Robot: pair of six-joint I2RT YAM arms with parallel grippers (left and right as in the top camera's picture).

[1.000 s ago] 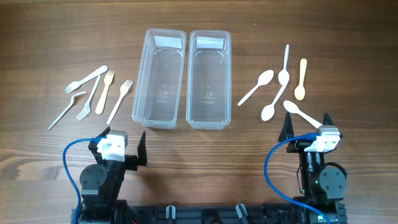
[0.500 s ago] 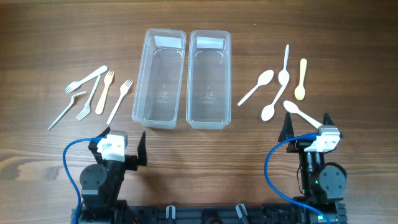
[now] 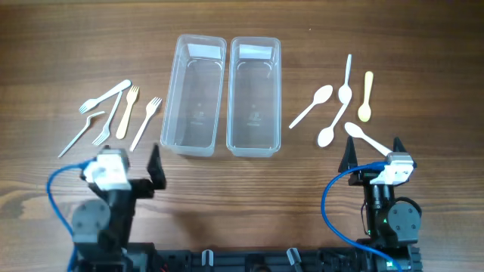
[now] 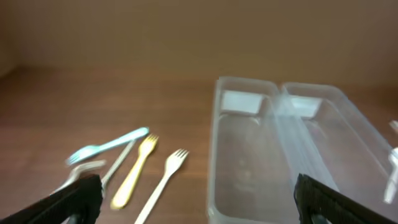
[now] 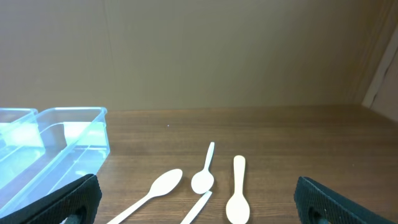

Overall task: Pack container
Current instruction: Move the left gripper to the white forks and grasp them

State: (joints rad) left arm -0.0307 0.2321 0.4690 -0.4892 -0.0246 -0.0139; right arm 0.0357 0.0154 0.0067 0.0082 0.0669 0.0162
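Two clear plastic containers stand side by side at the table's middle, the left one and the right one. Several plastic forks lie left of them, one of them yellow. Several plastic spoons lie right of them, one of them yellow. My left gripper is open and empty, just below the forks; they show in the left wrist view. My right gripper is open and empty, below the spoons.
The wooden table carries nothing else. Blue cables loop beside both grippers near the front edge. A plain wall stands beyond the table's far edge in both wrist views.
My left arm has moved left and forward towards the forks, its gripper still open. The right arm has not moved.
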